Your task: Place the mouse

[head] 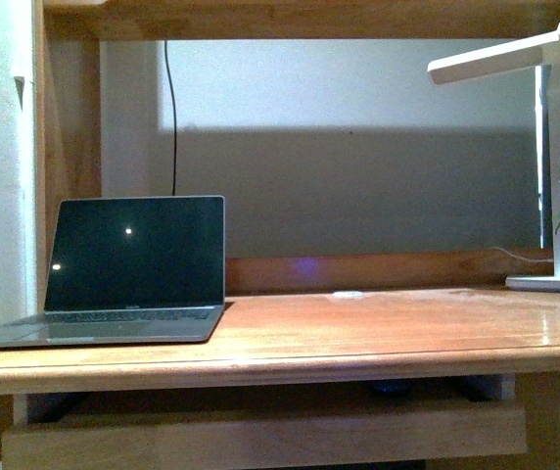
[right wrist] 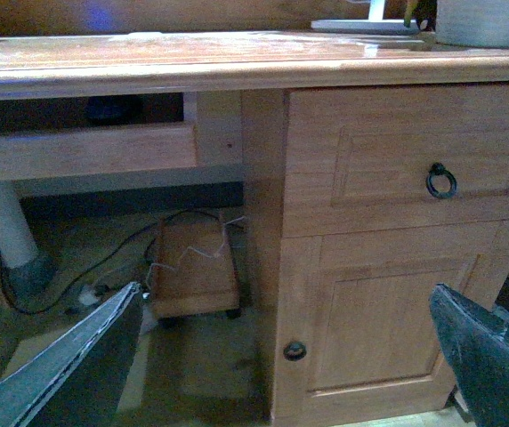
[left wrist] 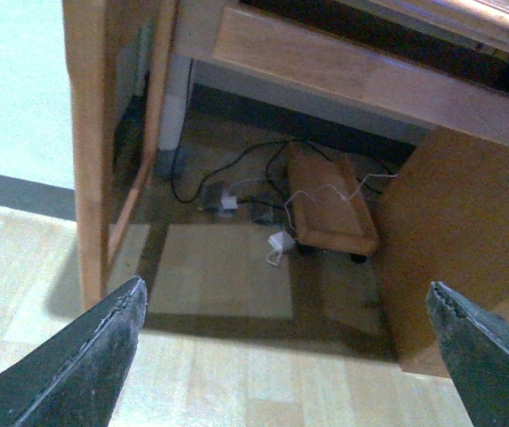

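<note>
- Under the desktop you have a shallow pull-out tray [head: 260, 431]. The mouse [head: 393, 389] lies inside it, toward the right, mostly hidden behind the tray's front board.
- The drawer [right wrist: 397, 160] and the cabinet door [right wrist: 388, 329] below it are both closed, so you cannot see their contents.
- The mouse shows you only a dark, rounded top in shadow.
- Your left gripper [left wrist: 286, 356] and right gripper [right wrist: 286, 356] both have their jaws spread wide and hold nothing.

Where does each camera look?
Front: on the robot's body, facing the open grey laptop on the wooden desk; no arm shows.
Left wrist: low, looking under the desk at a wooden wheeled board; open dark left fingers show.
Right wrist: low, facing the desk's wooden cupboard door; open right fingers show.
Wrist views share that board.
</note>
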